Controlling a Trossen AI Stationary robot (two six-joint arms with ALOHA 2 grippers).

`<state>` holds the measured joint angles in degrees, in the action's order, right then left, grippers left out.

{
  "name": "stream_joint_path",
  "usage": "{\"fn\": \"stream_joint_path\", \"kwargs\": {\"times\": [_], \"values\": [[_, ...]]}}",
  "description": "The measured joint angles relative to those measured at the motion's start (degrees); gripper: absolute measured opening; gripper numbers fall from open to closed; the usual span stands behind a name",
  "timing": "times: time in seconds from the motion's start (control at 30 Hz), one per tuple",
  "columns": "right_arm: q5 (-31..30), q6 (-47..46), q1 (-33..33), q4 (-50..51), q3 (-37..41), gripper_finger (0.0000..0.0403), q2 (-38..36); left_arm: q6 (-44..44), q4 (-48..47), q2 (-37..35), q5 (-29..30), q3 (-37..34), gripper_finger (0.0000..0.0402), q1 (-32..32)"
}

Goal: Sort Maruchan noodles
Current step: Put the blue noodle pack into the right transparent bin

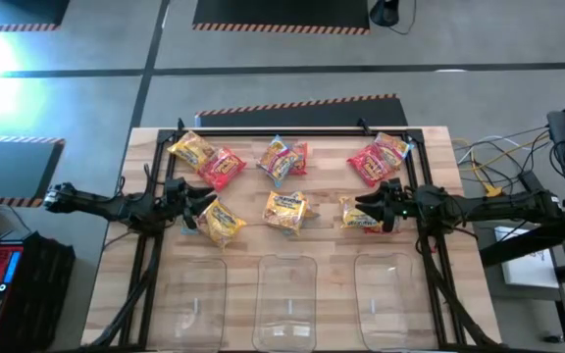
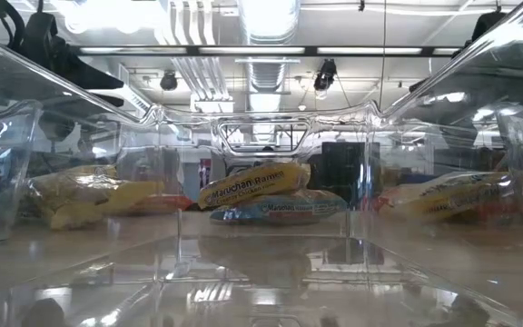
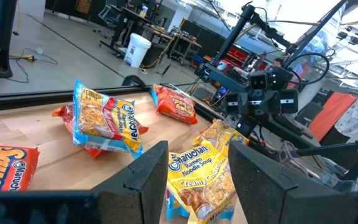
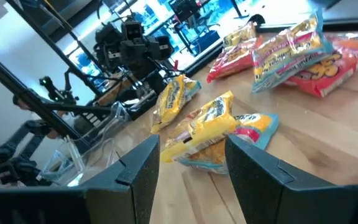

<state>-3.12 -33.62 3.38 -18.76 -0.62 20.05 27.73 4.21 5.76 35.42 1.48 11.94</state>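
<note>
Three clear bins [image 1: 287, 294] line near table [image 1: 430, 147] edge; noodle packets [image 1: 284, 209] scattered beyond. Left gripper [image 1: 202, 199], right gripper [image 1: 366, 206] both parted, empty, flanking middle packets.

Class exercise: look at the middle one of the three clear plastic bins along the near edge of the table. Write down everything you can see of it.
The middle bin is a clear, glossy plastic box, rectangular with rounded corners, standing upright and open-topped on the wooden table. Nothing shows inside it; the wood grain is visible through its base. It sits between two like bins, apart from both, and apart from the noodle packets farther back. Neither tool touches it.
</note>
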Motion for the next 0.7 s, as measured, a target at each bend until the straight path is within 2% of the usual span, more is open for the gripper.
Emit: {"fn": "stream_joint_path", "kwargs": {"times": [0.1, 0.3, 0.47, 0.6, 0.7], "values": [[-0.6, 1.5, 0.0, -1.1, 0.0, 0.0171, 0.0, 0.0, 0.0, 0.0, 0.0, 0.0, 0.0152, 0.0], [-10.3, 7.7, 0.0, -10.0, 0.0, 0.0171, 0.0, 0.0, 0.0, 0.0, 0.0, 0.0, 0.0152, 0.0], [-10.5, 14.1, 0.0, -17.2, 0.0, 0.0171, 0.0, 0.0, 0.0, 0.0, 0.0, 0.0, 0.0152, 0.0], [-10.5, 17.0, 0.0, -20.3, 0.0, 0.0171, 0.0, 0.0, 0.0, 0.0, 0.0, 0.0, 0.0152, 0.0], [-10.5, 23.0, 0.0, -21.4, 0.0, 0.0171, 0.0, 0.0, 0.0, 0.0, 0.0, 0.0, 0.0152, 0.0]]}}
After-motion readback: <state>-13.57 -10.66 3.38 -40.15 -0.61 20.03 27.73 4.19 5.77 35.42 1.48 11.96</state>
